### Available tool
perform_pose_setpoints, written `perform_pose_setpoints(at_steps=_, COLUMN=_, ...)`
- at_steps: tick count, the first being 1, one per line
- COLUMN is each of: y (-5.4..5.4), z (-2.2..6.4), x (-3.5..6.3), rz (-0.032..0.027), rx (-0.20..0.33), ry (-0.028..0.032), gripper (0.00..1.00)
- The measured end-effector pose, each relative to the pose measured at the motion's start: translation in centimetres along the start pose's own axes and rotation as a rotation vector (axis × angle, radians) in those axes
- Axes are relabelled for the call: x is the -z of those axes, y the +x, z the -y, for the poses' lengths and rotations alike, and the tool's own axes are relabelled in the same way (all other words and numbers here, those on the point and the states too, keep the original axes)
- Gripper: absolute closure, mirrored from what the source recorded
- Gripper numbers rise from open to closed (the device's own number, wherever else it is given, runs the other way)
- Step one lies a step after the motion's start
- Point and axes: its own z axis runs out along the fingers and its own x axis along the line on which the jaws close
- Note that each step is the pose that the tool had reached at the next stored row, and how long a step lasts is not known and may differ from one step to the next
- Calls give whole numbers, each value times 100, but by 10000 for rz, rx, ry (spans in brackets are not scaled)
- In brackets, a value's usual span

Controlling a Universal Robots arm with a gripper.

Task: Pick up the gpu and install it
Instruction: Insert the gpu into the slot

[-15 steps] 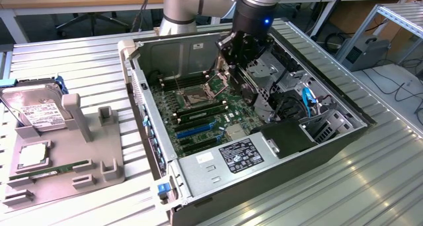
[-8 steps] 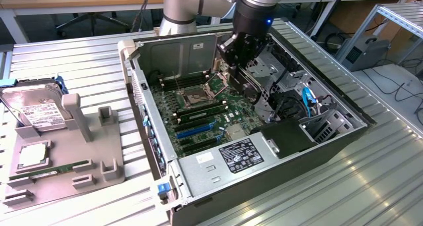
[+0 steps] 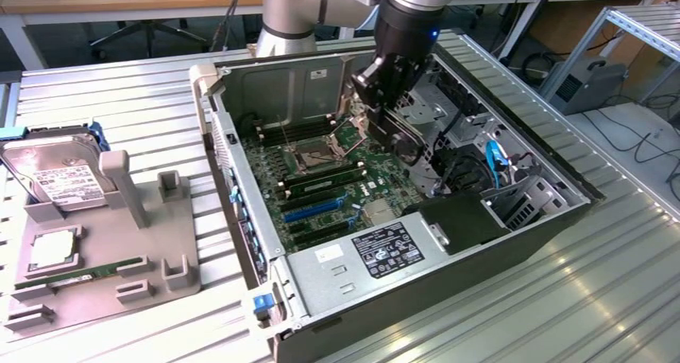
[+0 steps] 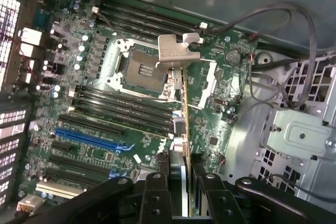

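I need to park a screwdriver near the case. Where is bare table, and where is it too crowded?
Bare table runs beside the case at the exterior view's lower right. Crowded: the grey fixture with the hard drive, and inside the case, where the tool holds the gpu over the motherboard.

One gpu (image 4: 176,52), one hard drive (image 3: 59,176)
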Motion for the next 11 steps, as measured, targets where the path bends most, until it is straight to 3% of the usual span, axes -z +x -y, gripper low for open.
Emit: perform_pose_setpoints(at_steps=11, y=0, z=0, x=-7, rz=-14, rx=1290, ry=-36, gripper=73)
